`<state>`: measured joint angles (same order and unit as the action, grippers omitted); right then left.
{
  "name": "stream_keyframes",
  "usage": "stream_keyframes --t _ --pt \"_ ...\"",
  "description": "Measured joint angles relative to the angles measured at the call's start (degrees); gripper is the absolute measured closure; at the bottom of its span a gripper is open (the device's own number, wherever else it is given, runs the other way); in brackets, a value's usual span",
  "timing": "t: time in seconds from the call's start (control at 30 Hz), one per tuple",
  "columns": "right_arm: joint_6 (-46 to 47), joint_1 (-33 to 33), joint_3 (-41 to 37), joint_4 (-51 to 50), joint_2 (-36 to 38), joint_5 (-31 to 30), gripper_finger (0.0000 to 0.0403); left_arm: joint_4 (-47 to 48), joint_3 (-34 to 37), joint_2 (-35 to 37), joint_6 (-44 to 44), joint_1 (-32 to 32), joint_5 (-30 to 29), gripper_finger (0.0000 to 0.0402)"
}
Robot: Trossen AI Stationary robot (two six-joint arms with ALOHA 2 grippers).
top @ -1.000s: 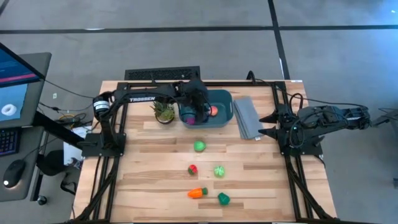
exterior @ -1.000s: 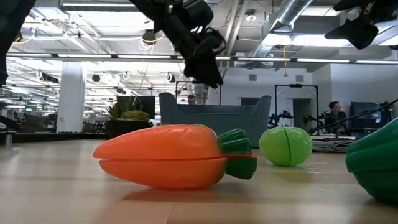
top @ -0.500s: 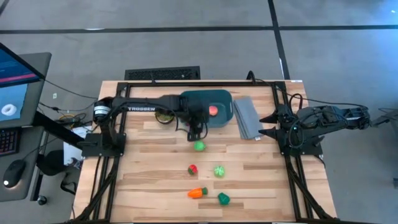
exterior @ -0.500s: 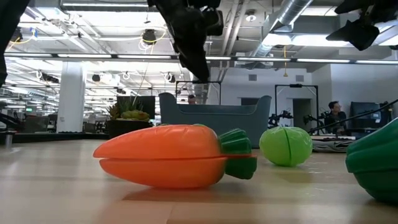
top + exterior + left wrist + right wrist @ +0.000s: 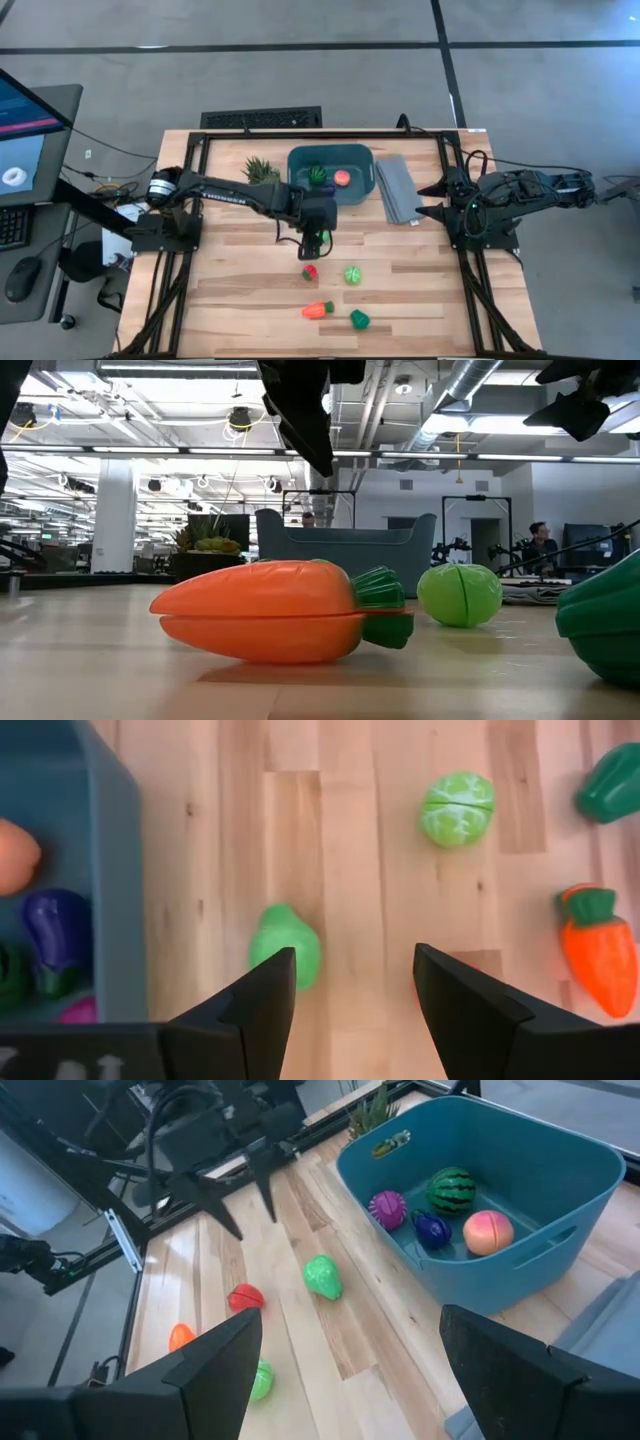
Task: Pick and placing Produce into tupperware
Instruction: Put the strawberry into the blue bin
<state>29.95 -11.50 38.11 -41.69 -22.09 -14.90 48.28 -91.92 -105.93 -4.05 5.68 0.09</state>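
Left gripper [image 5: 320, 240] has moved off the teal tub [image 5: 300, 190] since a second ago; it was over the tub's left end, now it hangs above the bare wood just in front of the tub, over the green pear-shaped piece [image 5: 285, 945]. Plant [image 5: 261, 170] and tub interior, covered by the arm earlier, now show. In the left wrist view its fingers [image 5: 262, 995] stand apart, nothing between them, green piece partly behind the one finger. Opening has narrowed a little over the last second.

Tub sits at the table's far middle, plant just beside its left end, folded grey cloth just beside its right end. Inside the tub: watermelon [image 5: 451, 1190], peach [image 5: 487, 1231], purple eggplant [image 5: 432, 1230], magenta piece [image 5: 385, 1207].

Still on the table: red strawberry [image 5: 309, 272], pale green ball [image 5: 352, 274], carrot [image 5: 317, 310], dark green piece [image 5: 359, 319], unmoved. Strawberry lies near the left gripper, mostly hidden by a finger in the left wrist view.

Right gripper [image 5: 350, 1365] parked at the table's right edge beyond the cloth, unchanged, fingers apart, empty.

Low view: carrot fills the foreground, blocks part of the table; tub behind it.
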Motion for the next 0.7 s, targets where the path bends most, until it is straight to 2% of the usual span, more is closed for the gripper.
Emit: stream_keyframes --t 0.27,0.7 --pt "0.0 0.0 0.0 0.1 0.0 0.0 0.0074 1.3 0.9 0.0 -6.4 4.9 -4.6 0.0210" --pt "0.0 0.0 0.0 0.1 0.0 0.0 0.0074 0.2 8.9 2.0 -23.4 13.8 -16.3 0.0210"
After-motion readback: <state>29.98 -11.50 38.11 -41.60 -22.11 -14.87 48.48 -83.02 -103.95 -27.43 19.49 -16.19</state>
